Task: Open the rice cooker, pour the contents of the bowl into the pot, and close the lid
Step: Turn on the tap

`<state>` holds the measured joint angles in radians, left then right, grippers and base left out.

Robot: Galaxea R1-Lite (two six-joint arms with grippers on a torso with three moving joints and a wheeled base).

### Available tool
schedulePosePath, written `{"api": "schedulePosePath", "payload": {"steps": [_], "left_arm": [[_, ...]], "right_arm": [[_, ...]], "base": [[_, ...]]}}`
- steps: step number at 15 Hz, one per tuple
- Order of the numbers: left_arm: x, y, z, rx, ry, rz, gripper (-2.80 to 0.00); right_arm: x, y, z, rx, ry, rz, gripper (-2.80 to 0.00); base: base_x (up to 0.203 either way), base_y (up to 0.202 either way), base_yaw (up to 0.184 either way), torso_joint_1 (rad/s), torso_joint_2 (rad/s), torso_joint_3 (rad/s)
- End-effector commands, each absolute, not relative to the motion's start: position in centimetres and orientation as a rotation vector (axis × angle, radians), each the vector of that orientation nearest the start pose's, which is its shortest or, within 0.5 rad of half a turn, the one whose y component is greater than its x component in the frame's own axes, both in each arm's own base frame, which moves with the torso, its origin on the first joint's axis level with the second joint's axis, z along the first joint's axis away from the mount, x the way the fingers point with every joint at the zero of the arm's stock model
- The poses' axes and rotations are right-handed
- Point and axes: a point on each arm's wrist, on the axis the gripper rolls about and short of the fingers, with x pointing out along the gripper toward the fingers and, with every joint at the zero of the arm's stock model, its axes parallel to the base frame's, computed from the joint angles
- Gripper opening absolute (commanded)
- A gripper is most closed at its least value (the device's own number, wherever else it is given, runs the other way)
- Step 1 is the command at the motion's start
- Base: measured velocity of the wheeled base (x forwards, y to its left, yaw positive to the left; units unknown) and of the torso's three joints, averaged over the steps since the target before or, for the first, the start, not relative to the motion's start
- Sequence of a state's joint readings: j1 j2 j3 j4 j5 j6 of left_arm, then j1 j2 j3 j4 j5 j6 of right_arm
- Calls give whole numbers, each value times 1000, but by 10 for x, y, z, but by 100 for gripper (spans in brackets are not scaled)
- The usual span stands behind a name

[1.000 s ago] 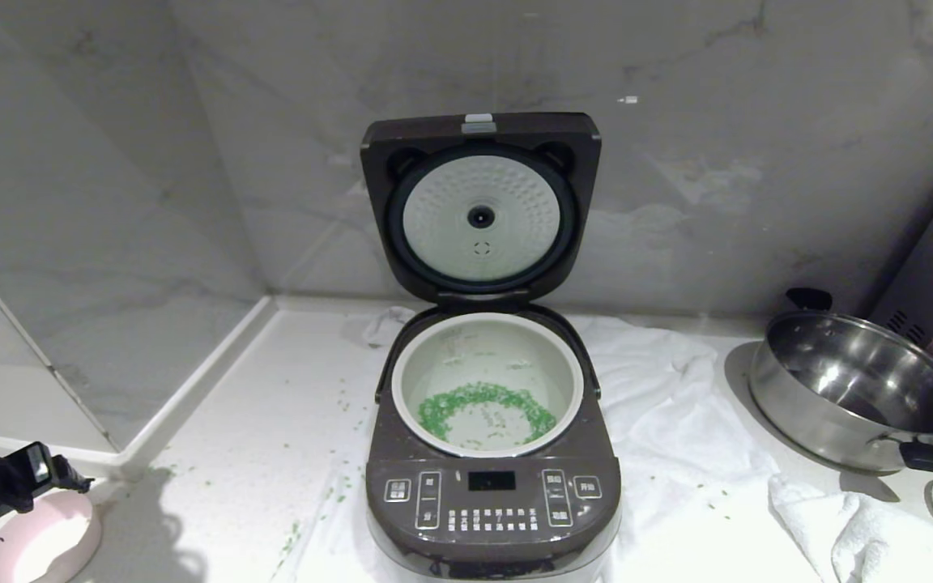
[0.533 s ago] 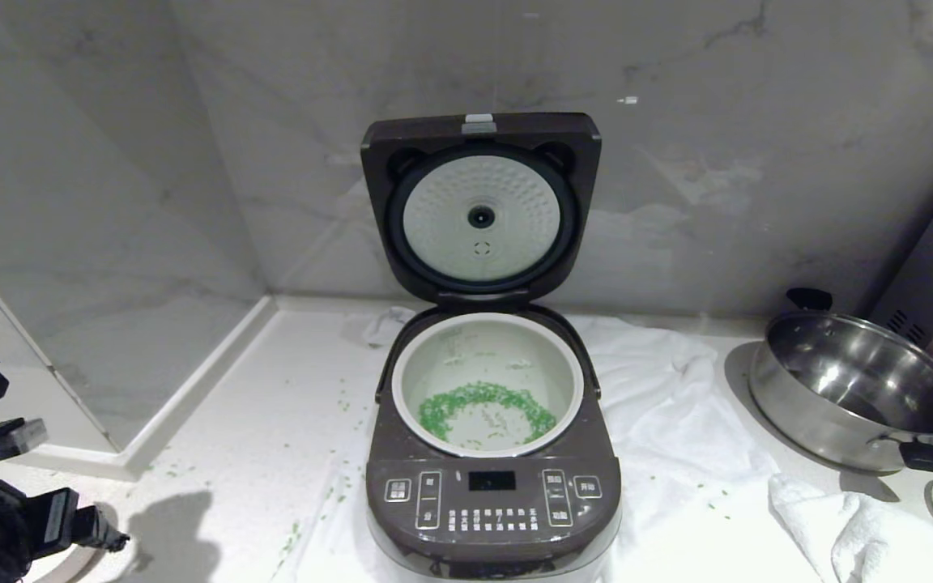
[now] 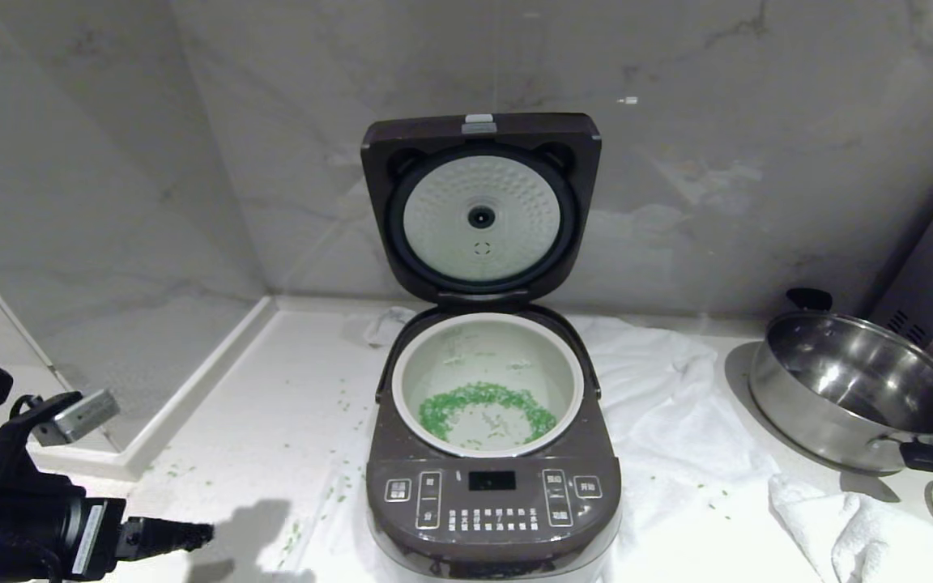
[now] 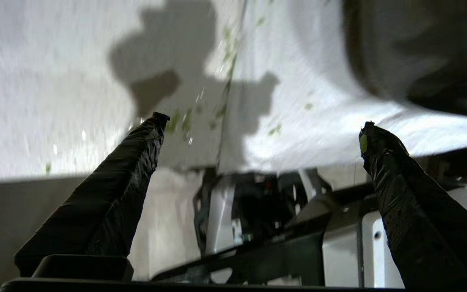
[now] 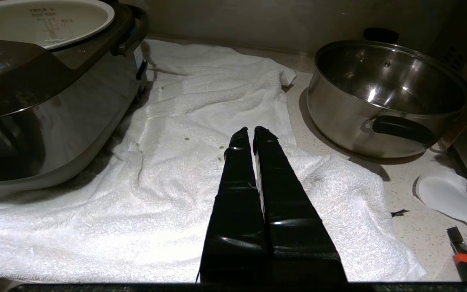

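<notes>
The rice cooker [image 3: 492,502] stands mid-counter with its lid [image 3: 480,210] hinged upright, white dimpled disc facing me. Inside, the pale pot [image 3: 484,352] holds the green contents [image 3: 483,401] in a ring on its bottom. At the lower left edge is my left arm, with one black finger [image 3: 175,535] pointing right, short of the cooker's base. The left gripper [image 4: 264,125] is open wide with nothing between its fingers, above the counter's front edge. The bowl is hidden. My right gripper [image 5: 253,130] is shut and empty over the towel, beside the cooker [image 5: 35,101].
A white towel [image 3: 661,405] lies under and to the right of the cooker. A steel pan [image 3: 855,389] with black handles stands at the right, with a white scoop [image 5: 448,198] near it. Green bits [image 3: 292,534] dot the counter. A raised ledge [image 3: 191,389] borders the left side.
My left arm has come away from the pink bowl at the lower left and swung round, so its finger now points right toward the cooker. The bowl no longer shows.
</notes>
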<state>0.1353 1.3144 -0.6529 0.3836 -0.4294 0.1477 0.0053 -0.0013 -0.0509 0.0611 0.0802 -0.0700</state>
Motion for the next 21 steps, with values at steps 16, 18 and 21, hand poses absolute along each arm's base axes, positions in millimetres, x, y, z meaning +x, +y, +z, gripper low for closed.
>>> {"api": "schedulePosePath", "payload": {"steps": [16, 18, 21], "left_arm": [[-5, -6, 251, 31, -118, -228, 0], [-16, -6, 221, 87, -115, -200, 0], [-27, -5, 190, 120, -122, -97, 0]], "right_arm": [[-27, 2, 83, -49, 10, 86, -280], [-27, 2, 83, -47, 7, 86, -280], [-27, 2, 83, -29, 8, 84, -280]], "base": [[0, 0, 0, 0, 0, 0], [0, 0, 0, 0, 0, 0], [0, 0, 0, 0, 0, 0]]}}
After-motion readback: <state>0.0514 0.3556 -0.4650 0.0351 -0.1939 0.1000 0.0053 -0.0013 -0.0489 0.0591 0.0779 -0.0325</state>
